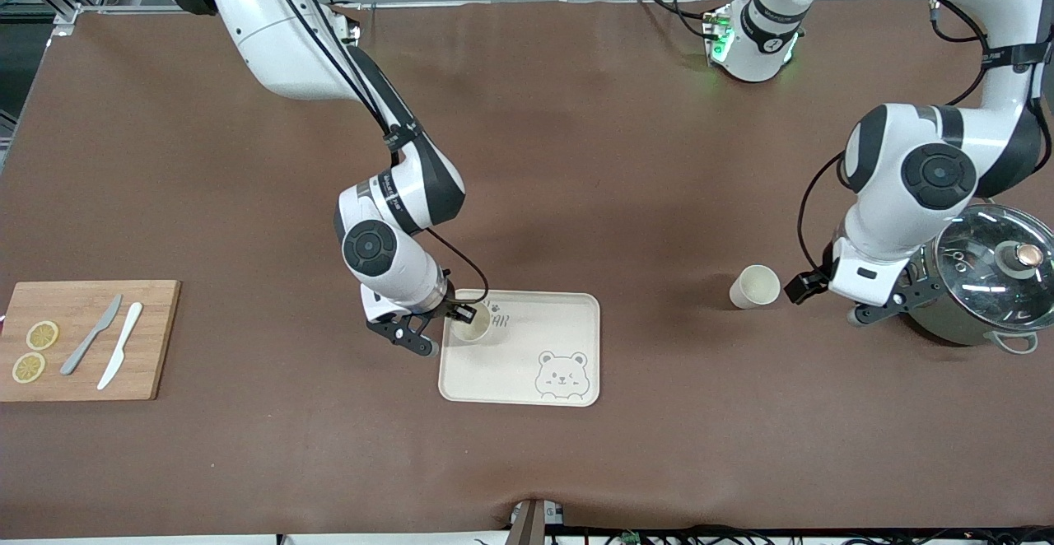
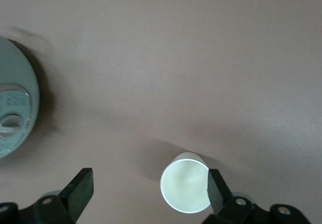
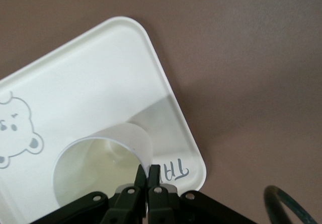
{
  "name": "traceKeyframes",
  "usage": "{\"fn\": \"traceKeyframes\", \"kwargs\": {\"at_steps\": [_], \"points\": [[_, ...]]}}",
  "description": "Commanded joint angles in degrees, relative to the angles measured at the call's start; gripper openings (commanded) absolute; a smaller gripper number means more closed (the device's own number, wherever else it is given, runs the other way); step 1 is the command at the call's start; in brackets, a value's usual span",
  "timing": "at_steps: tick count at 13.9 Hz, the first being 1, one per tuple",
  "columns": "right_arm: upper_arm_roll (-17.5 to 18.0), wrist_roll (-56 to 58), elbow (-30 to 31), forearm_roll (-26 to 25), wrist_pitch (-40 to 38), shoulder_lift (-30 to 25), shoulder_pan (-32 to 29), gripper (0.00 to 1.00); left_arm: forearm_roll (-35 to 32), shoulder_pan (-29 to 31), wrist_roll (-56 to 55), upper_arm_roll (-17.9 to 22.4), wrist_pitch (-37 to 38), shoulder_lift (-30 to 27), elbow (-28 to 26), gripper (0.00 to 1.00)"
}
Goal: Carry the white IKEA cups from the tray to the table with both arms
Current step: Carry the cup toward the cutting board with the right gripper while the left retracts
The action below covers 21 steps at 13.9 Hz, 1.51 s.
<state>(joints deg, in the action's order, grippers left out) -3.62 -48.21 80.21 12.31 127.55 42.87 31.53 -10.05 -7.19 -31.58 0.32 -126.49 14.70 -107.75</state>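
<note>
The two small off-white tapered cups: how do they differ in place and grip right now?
The off-white cup on the cream bear tray stands at the tray's corner nearest the right arm, its rim pinched by the right gripper, jaws shut. The off-white cup on the brown table sits toward the left arm's end, beside the glass-lidded pot, untouched; the left gripper hovers over it, jaws open. Both are upright, plain and handleless.
</note>
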Motion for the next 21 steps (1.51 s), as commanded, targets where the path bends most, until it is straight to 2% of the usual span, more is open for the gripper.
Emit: {"fn": "traceKeyframes", "kwargs": {"at_steps": [1,3,6,9,14,19,21], "points": [[-0.1,0.3,-3.4,0.9,-8.4,-1.4,-2.4,0.0,-1.4,1.8,3.3,-0.2,1.9,-0.2,2.1,1.0],[0.0,4.0,-3.6,0.8,-12.7,-5.4,-5.3,0.0,-1.0,3.2,6.1,-0.3,1.9,-1.1,2.6,1.0],[-0.3,14.0,0.3,0.4,-20.8,-10.2,-10.8,0.0,-0.8,4.4,7.4,-0.3,3.2,-1.6,3.3,1.0],[-0.5,24.2,10.0,-0.5,-20.2,-17.3,-15.2,0.0,-0.7,4.4,8.6,-0.5,5.9,-3.7,3.5,1.0],[-0.5,29.8,26.7,-8.1,-12.8,-26.9,-18.8,0.0,-0.5,4.5,15.6,-0.6,12.7,-7.9,4.9,1.0],[-0.4,46.3,36.1,-8.2,-11.4,-32.0,-27.2,0.0,0.0,3.9,18.7,-1.4,22.0,-14.4,5.9,1.0],[-0.4,52.0,39.0,-8.2,-11.3,-33.0,-30.4,0.0,4.7,4.1,18.7,-2.8,30.1,-16.8,8.9,1.0]]}}
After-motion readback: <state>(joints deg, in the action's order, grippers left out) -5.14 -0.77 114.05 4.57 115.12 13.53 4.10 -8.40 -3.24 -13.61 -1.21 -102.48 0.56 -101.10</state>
